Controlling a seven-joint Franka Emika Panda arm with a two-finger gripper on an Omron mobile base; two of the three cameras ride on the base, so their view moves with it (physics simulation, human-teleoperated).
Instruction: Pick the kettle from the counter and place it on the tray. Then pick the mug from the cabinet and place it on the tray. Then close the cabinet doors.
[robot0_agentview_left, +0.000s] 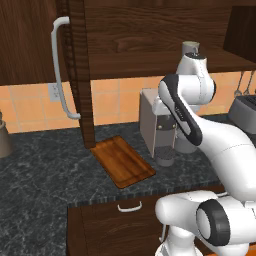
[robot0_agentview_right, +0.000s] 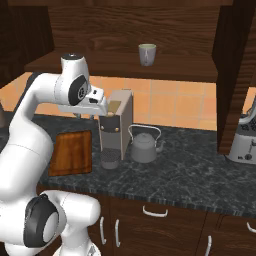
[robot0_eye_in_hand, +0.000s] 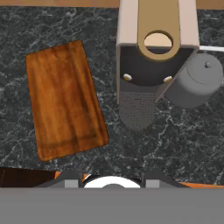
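The gripper hung in front of the beige machine; I could not tell how its jaws stood. In the right base view the kettle sat just right of that machine, the mug on the cabinet shelf above. In the hand view the tray lay bare left of it.

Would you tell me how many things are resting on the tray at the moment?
0. The tray is bare; the kettle sits on the counter right of the beige machine, and the mug stands on the cabinet shelf.
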